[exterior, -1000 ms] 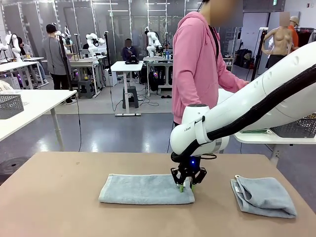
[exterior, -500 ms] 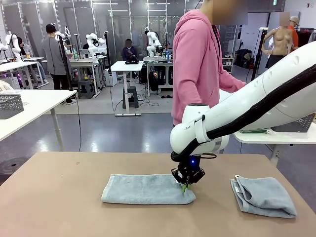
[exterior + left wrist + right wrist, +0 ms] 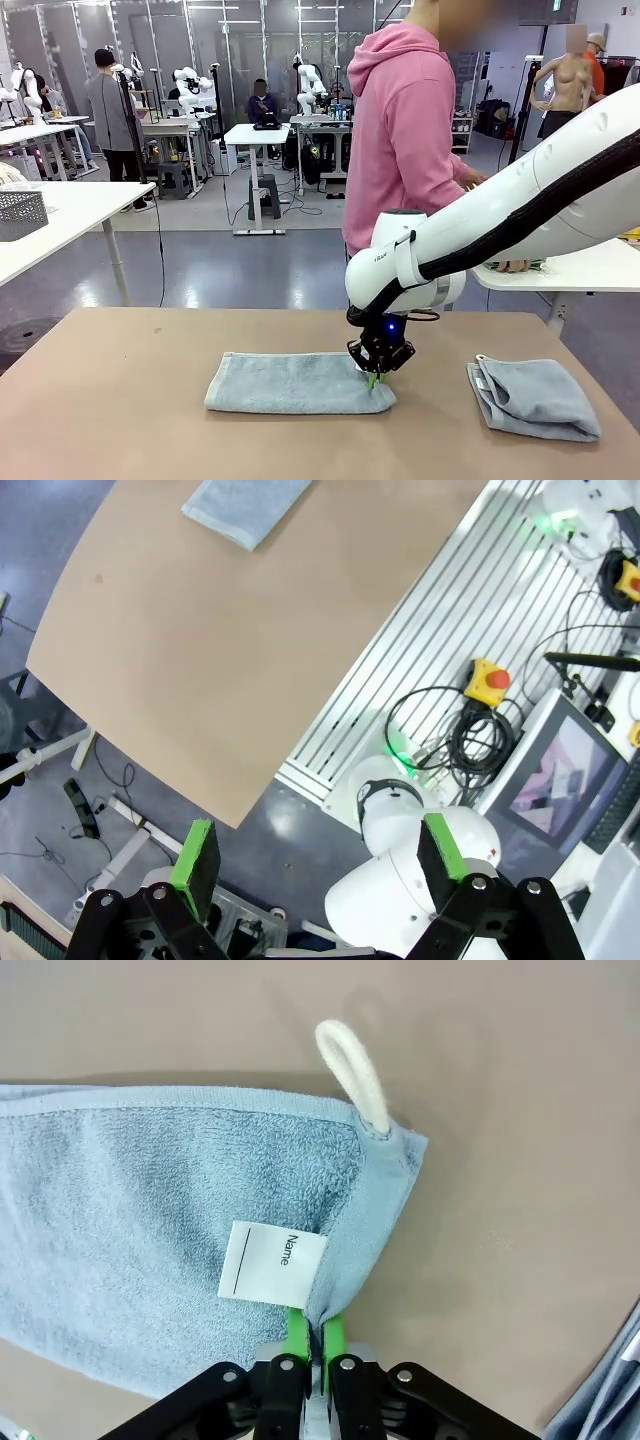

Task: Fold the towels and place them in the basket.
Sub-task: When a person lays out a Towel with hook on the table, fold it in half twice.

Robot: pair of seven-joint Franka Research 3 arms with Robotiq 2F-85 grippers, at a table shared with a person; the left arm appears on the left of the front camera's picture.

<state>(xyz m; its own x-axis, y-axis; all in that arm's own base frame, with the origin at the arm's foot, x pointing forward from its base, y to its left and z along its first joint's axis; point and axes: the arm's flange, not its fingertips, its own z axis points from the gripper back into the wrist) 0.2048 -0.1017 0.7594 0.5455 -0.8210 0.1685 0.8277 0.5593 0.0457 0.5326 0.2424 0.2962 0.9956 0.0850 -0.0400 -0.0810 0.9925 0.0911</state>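
Since a second ago the right gripper (image 3: 374,380) has gone from spread over the towel's end to pressed together on it, and the person (image 3: 405,130) behind the table has turned further toward the side table (image 3: 560,272) at the right, one hand (image 3: 512,266) now resting on it; the mesh basket that stood on that side table then is gone from it. The long towel (image 3: 295,383) has barely shifted.

That towel lies folded lengthwise near the middle of the table (image 3: 120,400), running left to right, nearer the far edge than the robot's edge. The right arm reaches in from the right and comes down on the towel's right end. In the right wrist view the green pads (image 3: 297,1330) are shut tight on the towel's edge (image 3: 330,1305), just below a white label (image 3: 272,1259) printed "Name". A white cord loop (image 3: 352,1073) sticks out from the towel's corner onto bare tabletop.

A second towel (image 3: 533,397) lies loosely folded near the table's right edge, well apart from the first, with a small white tag at its left corner.

The left gripper (image 3: 318,855) hangs high above the table's left corner, its pads spread wide with nothing between them; one end of the long towel (image 3: 245,507) shows at the top of its view.
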